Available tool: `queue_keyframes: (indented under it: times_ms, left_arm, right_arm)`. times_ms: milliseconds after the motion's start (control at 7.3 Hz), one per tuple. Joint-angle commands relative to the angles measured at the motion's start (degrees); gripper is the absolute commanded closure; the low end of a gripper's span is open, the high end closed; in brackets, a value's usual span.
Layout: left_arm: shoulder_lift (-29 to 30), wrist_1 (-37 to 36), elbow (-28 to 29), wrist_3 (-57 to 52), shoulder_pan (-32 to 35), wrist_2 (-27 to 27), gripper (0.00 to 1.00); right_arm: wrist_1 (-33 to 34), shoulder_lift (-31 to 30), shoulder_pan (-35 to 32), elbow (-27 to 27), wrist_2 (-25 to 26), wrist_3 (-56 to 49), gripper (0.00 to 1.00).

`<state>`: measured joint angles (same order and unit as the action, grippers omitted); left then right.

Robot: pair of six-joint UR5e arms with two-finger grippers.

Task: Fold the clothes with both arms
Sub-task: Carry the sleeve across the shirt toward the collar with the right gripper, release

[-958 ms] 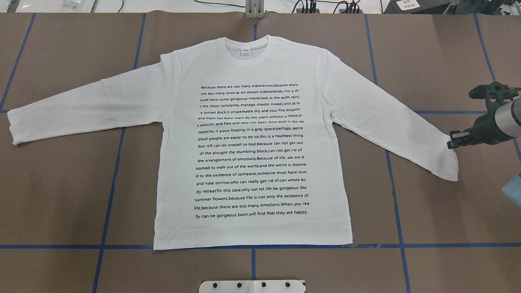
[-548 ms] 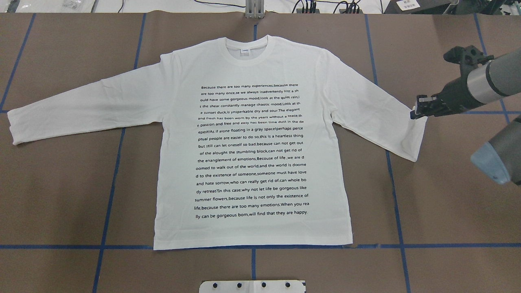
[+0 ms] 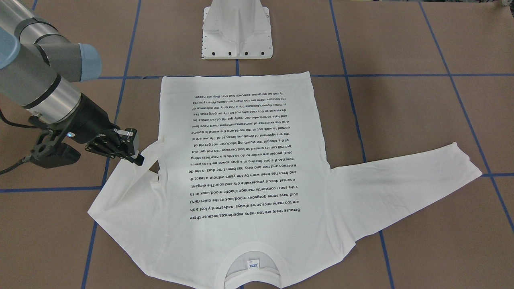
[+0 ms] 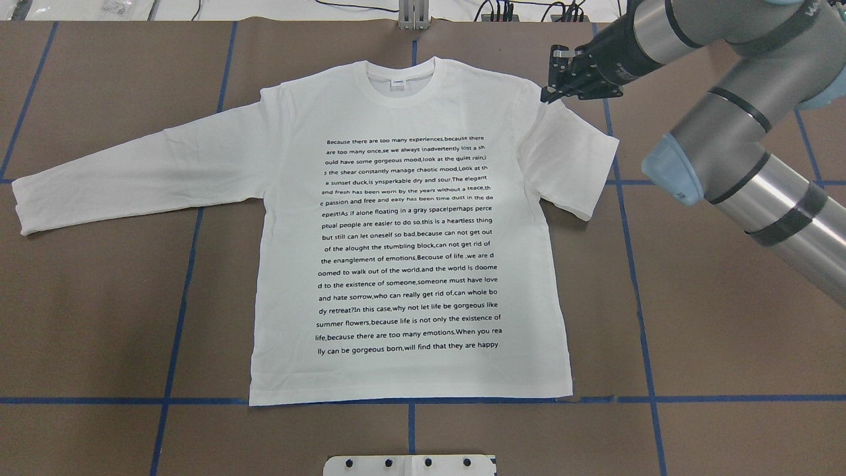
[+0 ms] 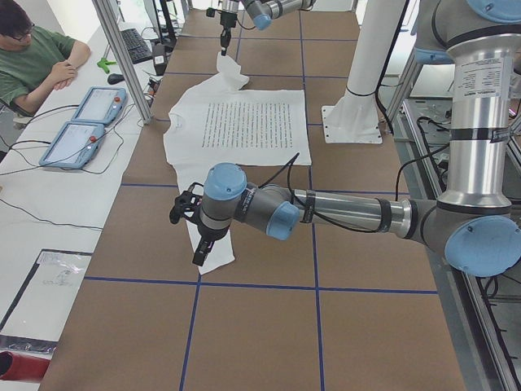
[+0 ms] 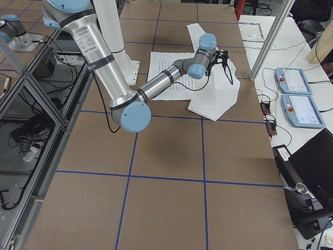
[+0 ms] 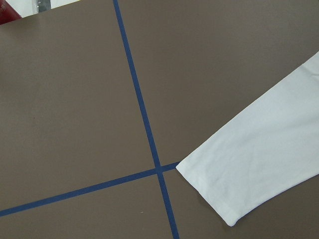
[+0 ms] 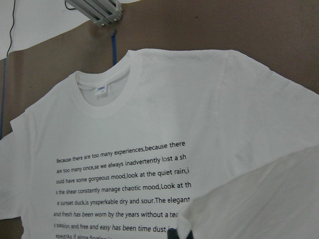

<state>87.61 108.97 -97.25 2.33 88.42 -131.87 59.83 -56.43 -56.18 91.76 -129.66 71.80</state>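
The white long-sleeved T-shirt lies flat on the brown table with its printed text up and its collar at the far side. My right gripper is shut on the right sleeve's cuff and holds it above the right shoulder, so the sleeve is doubled back on itself. It also shows in the front view. The left sleeve lies stretched out flat. My left gripper hovers over that sleeve's cuff; I cannot tell whether it is open or shut.
The white pedestal base stands at the near table edge behind the shirt's hem. Blue tape lines cross the brown table. An operator sits by two teach pendants on the far side table.
My right gripper has carried the right cuff from the table's right side up and left to above the shoulder, folding the sleeve back. The shirt's body and left sleeve have not moved.
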Motion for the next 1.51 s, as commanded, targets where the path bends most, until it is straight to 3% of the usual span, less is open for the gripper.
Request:
queue_keyframes:
  times_ms: [0, 137, 684, 821, 1232, 1369]
  left_arm:
    - [0.11, 0.01, 0.57, 0.05, 0.00, 0.12, 0.00]
    - [0.11, -0.08, 0.75, 0.05, 0.00, 0.12, 0.00]
    - [0.19, -0.17, 1.27, 0.05, 0.00, 0.47, 0.00]
    - [0.28, -0.08, 1.80, 0.05, 0.00, 0.38, 0.00]
    - [0.72, 0.10, 2.68, 0.05, 0.00, 0.38, 0.00]
    - [0.90, 0.19, 2.94, 0.05, -0.09, 0.38, 0.00]
  right_arm:
    - [-0.07, 11.99, 0.71, -5.77, 0.46, 0.35, 1.00]
    - [0.11, 18.23, 2.37, -9.63, 1.51, 0.96, 1.00]
    - [0.28, 22.77, 13.88, -11.15, 11.25, 1.50, 1.00]
    - [0.20, 24.77, 16.16, -14.73, 15.10, 1.41, 1.00]
    - [-0.15, 32.50, 18.03, -31.57, 16.89, 0.80, 1.00]
    - [-0.59, 34.62, 19.68, -36.51, 20.81, 0.62, 1.00]
